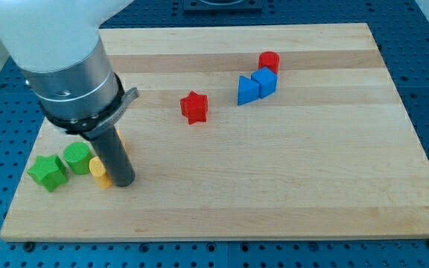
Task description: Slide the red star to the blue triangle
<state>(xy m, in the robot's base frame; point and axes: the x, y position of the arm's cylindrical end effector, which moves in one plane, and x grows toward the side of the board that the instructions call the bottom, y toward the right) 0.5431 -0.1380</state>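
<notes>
The red star (194, 106) lies near the middle of the wooden board (289, 171). The blue triangle (248, 90) lies up and to the star's right, a short gap away, touching a blue cube (264, 80). My tip (124, 182) is at the lower left of the board, well left of and below the red star, right next to a yellow block (100, 173).
A red cylinder (269, 62) stands just above the blue cube. A green cylinder (77, 157) and a green star (48, 173) lie at the lower left beside the yellow block. Part of another yellow block (122, 141) shows behind the rod.
</notes>
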